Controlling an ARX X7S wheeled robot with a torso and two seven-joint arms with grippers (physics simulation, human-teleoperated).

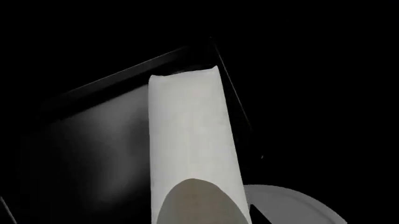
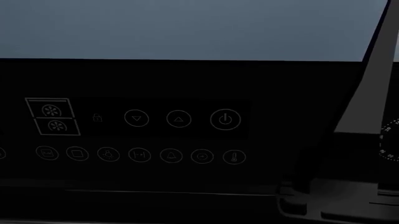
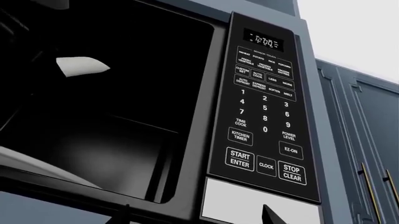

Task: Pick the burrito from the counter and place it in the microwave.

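Note:
The burrito [image 1: 190, 135], a pale white roll, runs lengthwise out from my left gripper [image 1: 199, 219] into the dark cavity of the microwave [image 1: 93, 140]. That gripper is shut on it; only one dark fingertip [image 1: 255, 215] shows beside the roll. In the right wrist view the microwave [image 3: 262, 107] stands open, and the burrito [image 3: 81, 65] shows as a white end hanging high in the cavity. My right gripper [image 3: 196, 215] is open with nothing in it, just in front of the microwave's lower frame. The counter is out of view.
A pale round turntable plate [image 1: 299, 205] lies on the microwave floor beside the roll. Blue-grey cabinets [image 3: 355, 130] with brass handles [image 3: 371, 191] stand next to the microwave. The head view shows a dark appliance control panel [image 2: 177, 119] up close.

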